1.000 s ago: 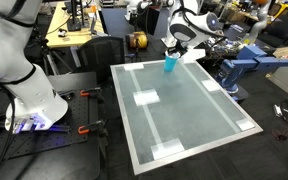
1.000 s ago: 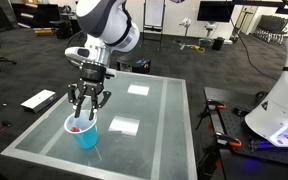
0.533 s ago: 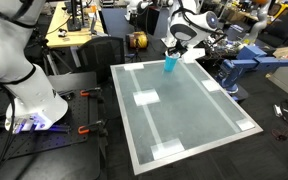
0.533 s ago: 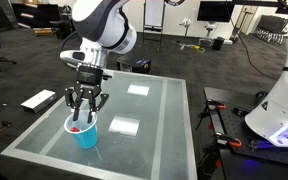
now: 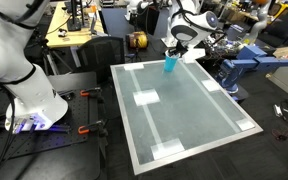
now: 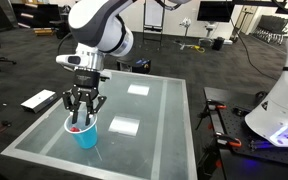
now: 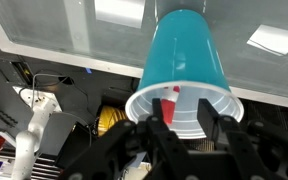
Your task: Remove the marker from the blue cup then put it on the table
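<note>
The blue cup (image 6: 85, 135) stands upright on the tabletop (image 6: 156, 108) near one corner, with white tape squares (image 6: 123, 125) just beside it and farther along the frosted grey-green surface. Nothing else rests on the tabletop close to the cup, and the only item over the cup mouth is the claw (image 6: 84, 119). The claw hangs at a tilt from the white arm (image 6: 102, 28), its fingers (image 6: 72, 112) spread apart within the rim and clamped on nothing. In an exterior view the cup (image 5: 170, 64) sits at the far edge of the tabletop (image 5: 189, 115), with a blue frame (image 5: 246, 62) and a wooden workbench (image 5: 76, 36) beyond it and a white robot base (image 5: 19, 70) on the floor alongside. The room is an open lab with dark flooring, desks and monitors at the back, and a flat white board (image 6: 38, 99) lying on the floor. The marker (image 7: 171, 100) is inside the cup (image 7: 180, 62). In the wrist view its red end shows just within the pale rim, off centre, between the two dark fingers (image 7: 160, 116). Its long axis runs roughly along the cup's own axis, from base to mouth, with the end pointing up toward the claw. Its exact tilt cannot be determined.
</note>
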{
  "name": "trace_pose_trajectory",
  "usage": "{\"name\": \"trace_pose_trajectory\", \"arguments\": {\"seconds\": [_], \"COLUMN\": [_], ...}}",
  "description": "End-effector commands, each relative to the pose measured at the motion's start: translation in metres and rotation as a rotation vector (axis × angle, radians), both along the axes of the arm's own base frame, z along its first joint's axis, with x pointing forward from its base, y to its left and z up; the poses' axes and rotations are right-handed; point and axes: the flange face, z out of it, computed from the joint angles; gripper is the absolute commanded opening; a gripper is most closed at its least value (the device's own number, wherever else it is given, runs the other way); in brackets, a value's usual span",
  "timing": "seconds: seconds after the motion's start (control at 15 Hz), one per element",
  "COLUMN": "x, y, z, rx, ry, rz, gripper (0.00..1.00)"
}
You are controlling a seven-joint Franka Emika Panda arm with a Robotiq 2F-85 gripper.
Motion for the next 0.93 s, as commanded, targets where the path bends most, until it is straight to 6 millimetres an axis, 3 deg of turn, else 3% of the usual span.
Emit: {"name": "trace_pose_trajectory", "arguments": {"seconds": [0.0, 0.87], "x": [0.011, 0.017], "y": [0.005, 0.015], "z": [0.001, -0.010], "rx": [-0.009, 0.022], "ry": [-0.008, 0.003], "rz": [-0.021, -0.021], "gripper": [0.43, 0.40]}}
